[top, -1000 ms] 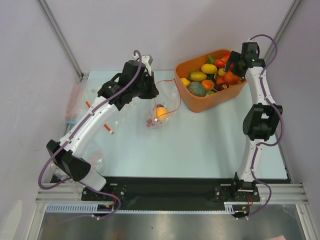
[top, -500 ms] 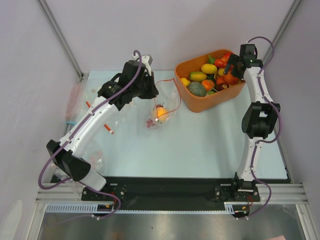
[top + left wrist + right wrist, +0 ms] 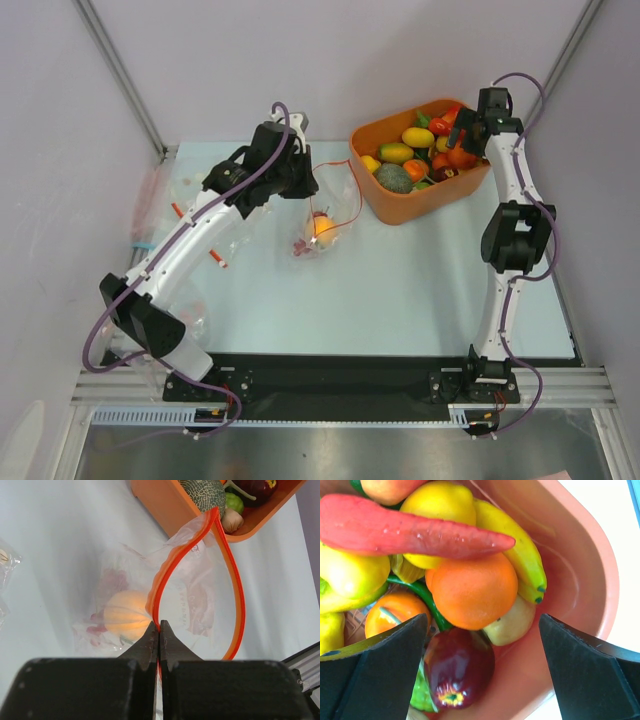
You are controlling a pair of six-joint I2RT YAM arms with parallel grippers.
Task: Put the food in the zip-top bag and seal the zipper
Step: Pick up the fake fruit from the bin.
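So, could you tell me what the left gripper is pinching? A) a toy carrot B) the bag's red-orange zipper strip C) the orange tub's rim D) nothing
B: the left wrist view shows the left gripper shut on the zipper strip of the zip-top bag.

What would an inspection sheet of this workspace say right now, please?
Surface: pale table, no spills seen.
Job's things: zip-top bag has its mouth held open, with a yellow-orange fruit and something reddish inside; zipper unsealed, looped wide. More food is heaped in the orange tub.
Clutter: spare clear bags at the left edge.
Grippers: left gripper shut on the zipper; right gripper open above the tub's fruit.
Cables: purple cables run along both arms, no snag visible.
Surroundings: plain walls, metal frame struts.
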